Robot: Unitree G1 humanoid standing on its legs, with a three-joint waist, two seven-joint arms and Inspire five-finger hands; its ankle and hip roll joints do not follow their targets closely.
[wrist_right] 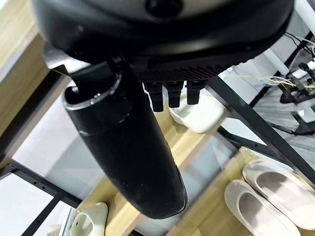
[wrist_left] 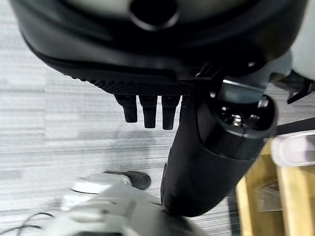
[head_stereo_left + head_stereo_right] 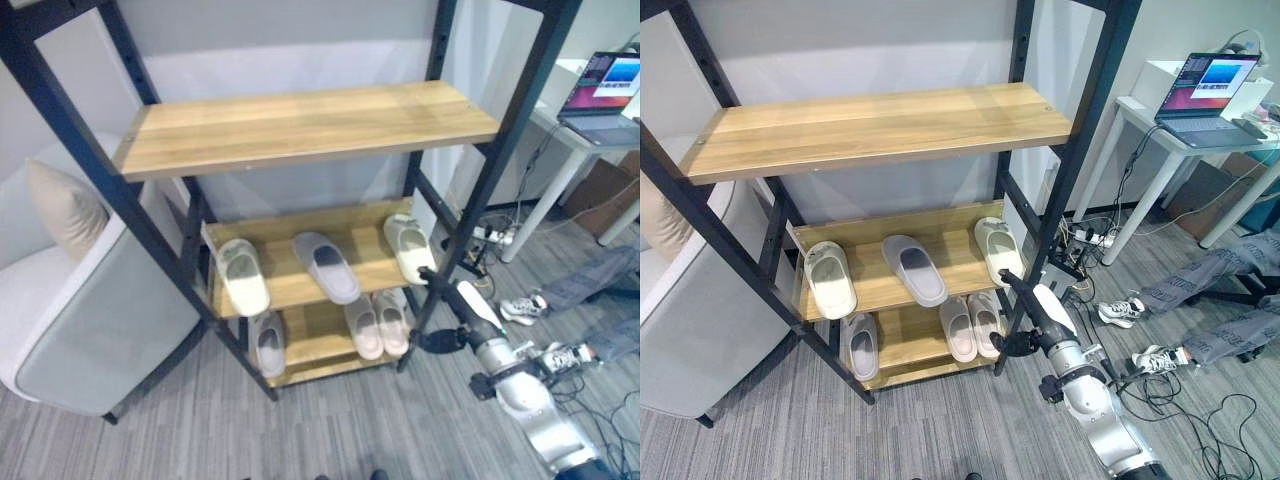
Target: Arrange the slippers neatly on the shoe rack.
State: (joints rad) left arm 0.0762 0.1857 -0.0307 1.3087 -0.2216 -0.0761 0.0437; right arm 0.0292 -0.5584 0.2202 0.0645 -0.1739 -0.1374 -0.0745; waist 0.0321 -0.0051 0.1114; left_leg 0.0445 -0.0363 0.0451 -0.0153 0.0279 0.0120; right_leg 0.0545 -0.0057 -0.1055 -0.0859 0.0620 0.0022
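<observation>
Right hand [image 3: 1032,303] open just beside cream slipper [image 3: 997,249].

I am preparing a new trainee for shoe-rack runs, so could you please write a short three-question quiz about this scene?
1. How many slippers lie on the middle shelf of the shoe rack?
2. True or false: the top shelf carries a slipper.
3. Which hand reaches toward the rack's right front post? A) left hand B) right hand

Key:
1. Three: a cream slipper, a grey slipper and a cream slipper at the right end.
2. False.
3. B.
</observation>
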